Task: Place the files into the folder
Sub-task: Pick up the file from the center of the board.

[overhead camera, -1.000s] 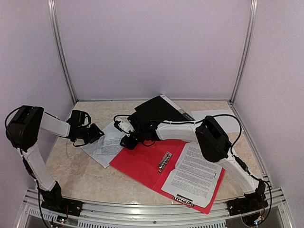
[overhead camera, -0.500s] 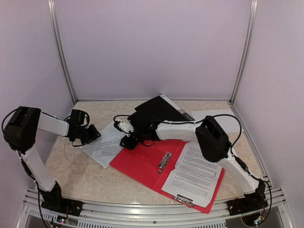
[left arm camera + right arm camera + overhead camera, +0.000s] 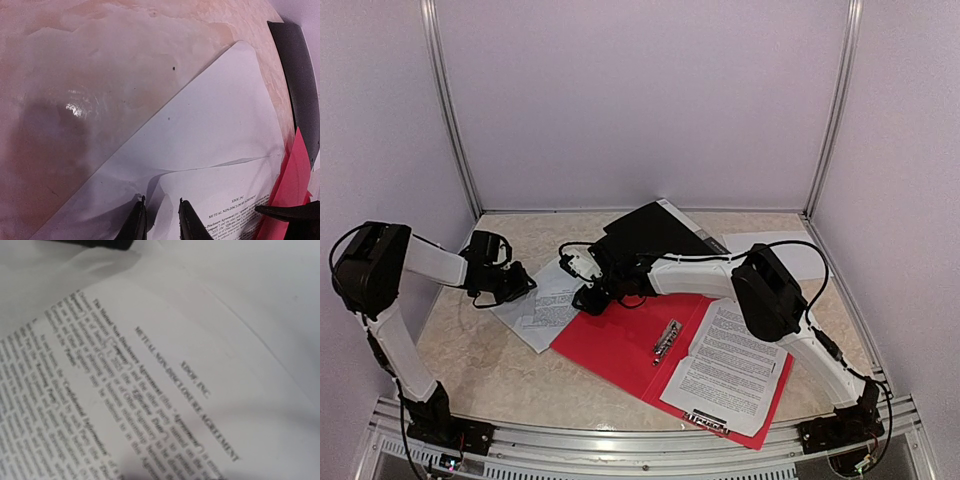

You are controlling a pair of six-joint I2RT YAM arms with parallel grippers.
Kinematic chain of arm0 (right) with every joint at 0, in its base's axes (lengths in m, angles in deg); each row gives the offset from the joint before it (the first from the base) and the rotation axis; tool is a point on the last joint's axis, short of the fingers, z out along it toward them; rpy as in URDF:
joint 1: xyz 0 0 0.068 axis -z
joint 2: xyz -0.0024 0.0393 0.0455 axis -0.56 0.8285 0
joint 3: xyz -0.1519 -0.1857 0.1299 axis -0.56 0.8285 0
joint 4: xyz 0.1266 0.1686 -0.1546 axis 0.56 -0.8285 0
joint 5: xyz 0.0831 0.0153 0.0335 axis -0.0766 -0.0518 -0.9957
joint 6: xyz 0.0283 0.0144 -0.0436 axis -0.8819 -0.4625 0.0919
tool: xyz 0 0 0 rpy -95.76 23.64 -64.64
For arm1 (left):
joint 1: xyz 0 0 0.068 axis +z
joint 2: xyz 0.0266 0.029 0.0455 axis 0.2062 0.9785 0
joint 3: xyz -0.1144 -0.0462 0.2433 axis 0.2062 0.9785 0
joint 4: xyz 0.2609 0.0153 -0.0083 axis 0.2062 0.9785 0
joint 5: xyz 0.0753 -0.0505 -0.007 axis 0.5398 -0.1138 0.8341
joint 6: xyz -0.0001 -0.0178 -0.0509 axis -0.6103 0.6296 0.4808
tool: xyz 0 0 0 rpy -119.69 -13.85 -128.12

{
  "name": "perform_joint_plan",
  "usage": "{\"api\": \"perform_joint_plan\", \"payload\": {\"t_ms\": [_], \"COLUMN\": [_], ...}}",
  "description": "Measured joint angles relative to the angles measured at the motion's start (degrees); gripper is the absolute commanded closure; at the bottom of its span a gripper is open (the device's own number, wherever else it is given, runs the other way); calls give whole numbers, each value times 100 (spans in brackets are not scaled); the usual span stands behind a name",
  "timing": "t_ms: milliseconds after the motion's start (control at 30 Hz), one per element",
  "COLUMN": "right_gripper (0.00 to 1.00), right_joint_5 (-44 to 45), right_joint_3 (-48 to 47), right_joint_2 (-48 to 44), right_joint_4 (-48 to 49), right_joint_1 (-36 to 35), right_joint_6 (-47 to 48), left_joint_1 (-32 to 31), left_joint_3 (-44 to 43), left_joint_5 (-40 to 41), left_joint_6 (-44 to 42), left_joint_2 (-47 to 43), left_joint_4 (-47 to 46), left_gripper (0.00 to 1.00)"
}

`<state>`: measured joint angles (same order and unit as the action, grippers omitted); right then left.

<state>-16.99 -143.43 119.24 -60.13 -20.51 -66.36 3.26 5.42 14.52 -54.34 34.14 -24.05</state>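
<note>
Partly done: one filed sheet (image 3: 730, 365) lies in the open red folder (image 3: 615, 345), and the rest wait on the desk (image 3: 480, 360).

At the left, the left pincer (image 3: 520, 285) hangs low over the loose files (image 3: 542, 308). Its wrist view shows the fingertips (image 3: 137, 225) a narrow gap apart, astride the raised edge of the printed sheet (image 3: 220, 130); I cannot tell whether they pinch it. Just to its right, the right pincer (image 3: 589, 297) rests on the same files at the folder's far-left edge; its fingers are hidden, so its state is likewise unclear. The folder's metal clip (image 3: 666, 341) is bare. These left-hand sheets remain to be filed, and perhaps also the paper under the black folder (image 3: 645, 235) behind.
</note>
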Motion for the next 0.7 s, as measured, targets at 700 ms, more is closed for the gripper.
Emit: {"api": "perform_joint_plan", "payload": {"t_ms": [700], "right_gripper": [59], "right_joint_5": [-109], "right_joint_3": [0], "right_joint_2": [0], "right_joint_4": [-4], "right_joint_1": [0], "right_joint_6": [-2], "left_joint_1": [-13], "left_joint_3": [-4], "left_joint_5": [409], "left_joint_6": [-212], "left_joint_2": [-46], "left_joint_4": [157], "left_gripper": [92]}}
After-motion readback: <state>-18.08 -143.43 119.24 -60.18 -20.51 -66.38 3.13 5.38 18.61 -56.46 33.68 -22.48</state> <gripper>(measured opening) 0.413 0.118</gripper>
